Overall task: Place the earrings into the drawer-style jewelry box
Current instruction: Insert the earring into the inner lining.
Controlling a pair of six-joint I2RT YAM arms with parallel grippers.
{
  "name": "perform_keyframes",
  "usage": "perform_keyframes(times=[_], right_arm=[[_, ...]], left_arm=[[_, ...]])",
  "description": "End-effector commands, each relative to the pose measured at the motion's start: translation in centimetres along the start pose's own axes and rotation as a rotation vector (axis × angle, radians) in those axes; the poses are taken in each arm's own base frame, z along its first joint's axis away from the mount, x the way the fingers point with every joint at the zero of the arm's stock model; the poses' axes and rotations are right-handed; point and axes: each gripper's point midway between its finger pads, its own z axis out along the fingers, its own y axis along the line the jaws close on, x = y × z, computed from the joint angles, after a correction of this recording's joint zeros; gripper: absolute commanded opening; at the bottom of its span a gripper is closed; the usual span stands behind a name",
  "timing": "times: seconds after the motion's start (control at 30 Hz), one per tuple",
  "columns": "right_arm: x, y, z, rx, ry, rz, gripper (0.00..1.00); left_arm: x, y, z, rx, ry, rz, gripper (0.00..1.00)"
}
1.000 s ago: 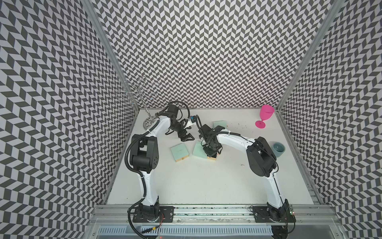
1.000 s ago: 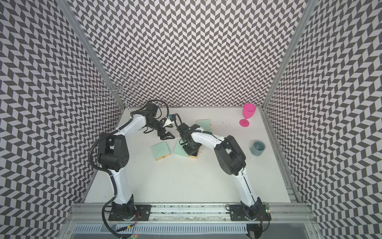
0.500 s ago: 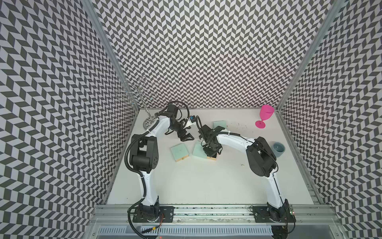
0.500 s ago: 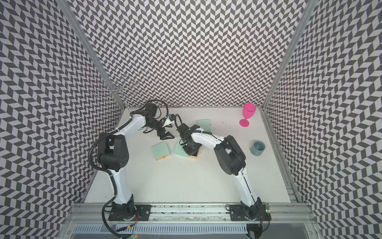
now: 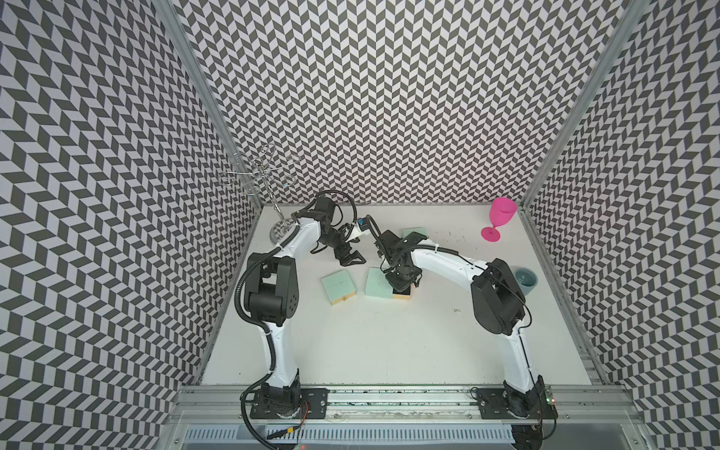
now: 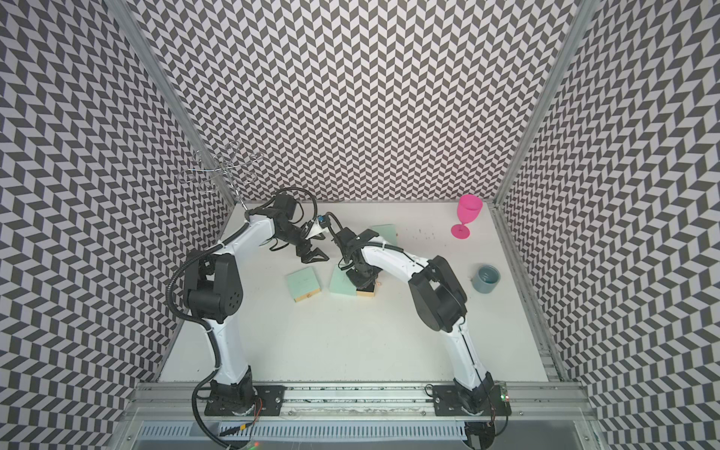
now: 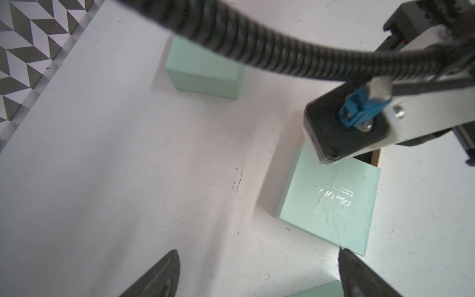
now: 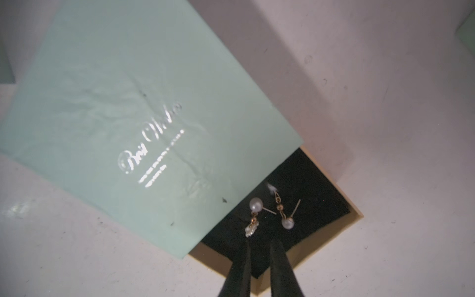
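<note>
The jewelry box (image 8: 128,102) is a mint-green sleeve with silver lettering, and its black-lined drawer (image 8: 316,180) is pulled out. Two pearl earrings (image 8: 257,205) lie loose on the drawer's lining. My right gripper (image 8: 261,243) hangs just over the drawer, its jaws a narrow gap apart with nothing between them. In both top views that box (image 5: 377,282) (image 6: 342,281) sits mid-table under the right gripper (image 5: 401,287). My left gripper (image 7: 258,253) (image 5: 350,259) hovers wide open and empty above bare table beside the box (image 7: 329,205).
A second mint box (image 5: 338,286) lies left of the first, a third (image 5: 413,233) behind the right arm. A pink goblet (image 5: 500,218), a grey-blue cup (image 5: 526,280) and a wire stand (image 5: 269,183) stand near the walls. A tiny glinting piece (image 5: 455,310) lies on the table.
My right gripper's jaws have eased a little apart over the drawer. My right arm has shifted a little to the right; my left arm keeps its place.
</note>
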Motion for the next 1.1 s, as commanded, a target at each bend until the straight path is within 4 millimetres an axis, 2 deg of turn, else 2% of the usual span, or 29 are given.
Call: perform_keyframes(times=[0.0, 0.27, 0.37, 0.47, 0.63, 0.8, 0.9, 1.07], right_arm=[[-0.5, 0.1, -2.2, 0.006, -0.043, 0.000, 0.18], [-0.1, -0.3, -3.1, 0.021, -0.060, 0.028, 0.14], [-0.2, 0.5, -2.9, -0.029, -0.069, 0.024, 0.10], [-0.8, 1.3, -2.0, -0.069, -0.076, 0.023, 0.04], [-1.0, 1.7, -0.1, -0.076, -0.047, 0.023, 0.03], [-0.3, 1.7, 1.3, -0.073, -0.018, 0.024, 0.03], [-0.1, 1.4, 1.7, -0.058, -0.010, 0.026, 0.03], [-0.5, 1.0, 1.1, -0.047, -0.029, 0.038, 0.04]], left_arm=[[-1.4, 0.0, -0.9, -0.011, -0.025, 0.047, 0.97], [0.0, -0.4, -0.1, 0.001, 0.015, 0.043, 0.97], [0.3, -0.5, 0.0, 0.003, 0.019, 0.044, 0.96], [0.2, -0.6, 0.0, 0.003, 0.019, 0.046, 0.96], [0.2, -1.0, 0.1, 0.010, 0.019, 0.044, 0.96], [0.5, -1.3, 0.1, 0.014, 0.025, 0.040, 0.96], [0.5, -1.2, 0.1, 0.013, 0.024, 0.040, 0.96], [0.3, -1.0, -0.1, 0.009, 0.017, 0.040, 0.96]])
